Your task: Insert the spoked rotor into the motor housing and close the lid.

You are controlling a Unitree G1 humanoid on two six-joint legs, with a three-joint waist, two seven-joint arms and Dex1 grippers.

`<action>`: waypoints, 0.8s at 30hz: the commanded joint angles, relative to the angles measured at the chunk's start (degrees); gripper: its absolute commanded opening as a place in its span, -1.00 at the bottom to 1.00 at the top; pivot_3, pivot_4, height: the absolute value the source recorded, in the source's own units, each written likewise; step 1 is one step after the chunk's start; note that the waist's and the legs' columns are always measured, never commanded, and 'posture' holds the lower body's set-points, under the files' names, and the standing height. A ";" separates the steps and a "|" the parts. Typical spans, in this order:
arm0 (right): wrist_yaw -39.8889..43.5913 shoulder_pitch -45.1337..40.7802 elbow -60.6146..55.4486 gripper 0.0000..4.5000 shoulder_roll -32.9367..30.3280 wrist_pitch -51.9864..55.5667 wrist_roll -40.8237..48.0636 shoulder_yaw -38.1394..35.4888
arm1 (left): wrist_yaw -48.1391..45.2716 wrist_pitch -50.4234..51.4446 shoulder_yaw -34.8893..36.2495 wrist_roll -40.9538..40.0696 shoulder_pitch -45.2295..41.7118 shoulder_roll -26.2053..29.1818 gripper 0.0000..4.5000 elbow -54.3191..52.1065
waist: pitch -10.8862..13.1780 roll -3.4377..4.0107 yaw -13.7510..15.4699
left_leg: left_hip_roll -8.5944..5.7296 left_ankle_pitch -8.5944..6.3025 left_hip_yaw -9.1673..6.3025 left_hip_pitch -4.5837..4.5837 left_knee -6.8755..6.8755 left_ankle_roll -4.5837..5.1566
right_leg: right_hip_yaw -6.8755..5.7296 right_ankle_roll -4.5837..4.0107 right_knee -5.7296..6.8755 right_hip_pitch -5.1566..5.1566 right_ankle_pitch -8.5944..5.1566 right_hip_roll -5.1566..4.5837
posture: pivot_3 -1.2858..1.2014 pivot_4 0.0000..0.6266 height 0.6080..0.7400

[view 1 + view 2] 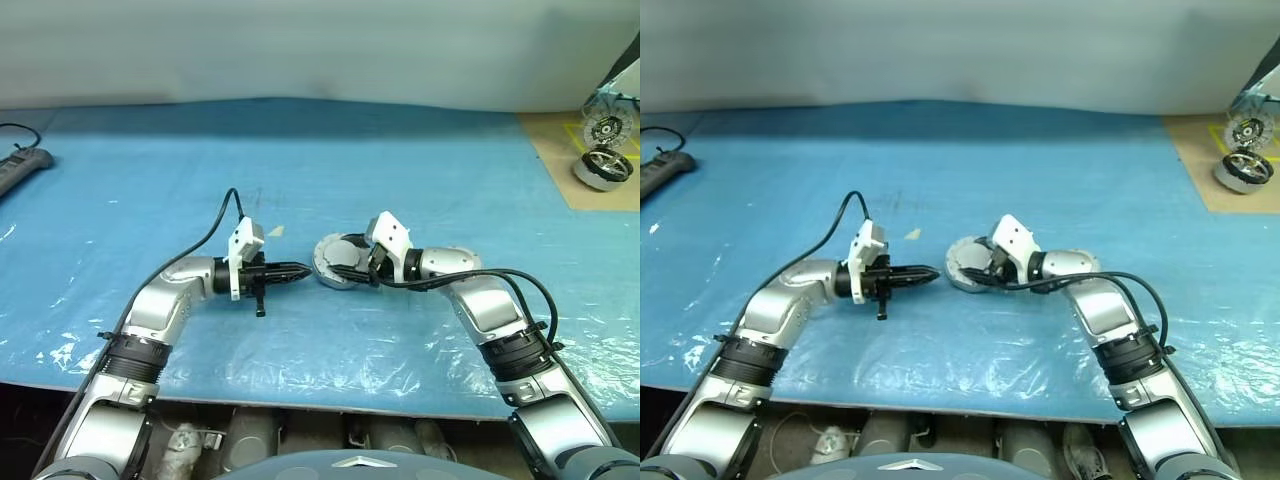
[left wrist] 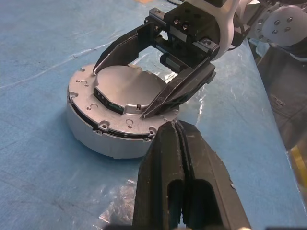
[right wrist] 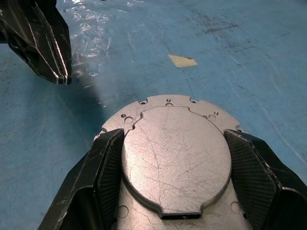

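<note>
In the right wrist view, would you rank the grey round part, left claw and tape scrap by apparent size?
Largest: grey round part.
Then left claw, partly cut off.
Smallest: tape scrap, farther away.

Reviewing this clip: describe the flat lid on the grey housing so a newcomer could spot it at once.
On the blue table cover, mid-table, sits a round grey housing. The lid is the scratched, flat silver disc lying on its top, between the right pincer fingers. Unlike the screw-holed rim around it, it is plain, with a notched edge.
</note>
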 commanded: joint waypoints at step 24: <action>2.62 9.66 7.57 0.32 -2.34 4.05 -2.65 4.82 | 4.72 -7.35 -0.80 5.54 -4.48 -3.50 -1.00 5.84 | -1.02 -0.28 1.27 | 0.02 -0.11 0.07 1.18 -0.27 -0.29 | 0.06 0.05 -0.36 1.18 -0.04 0.00 | 0.03 -0.52 1.00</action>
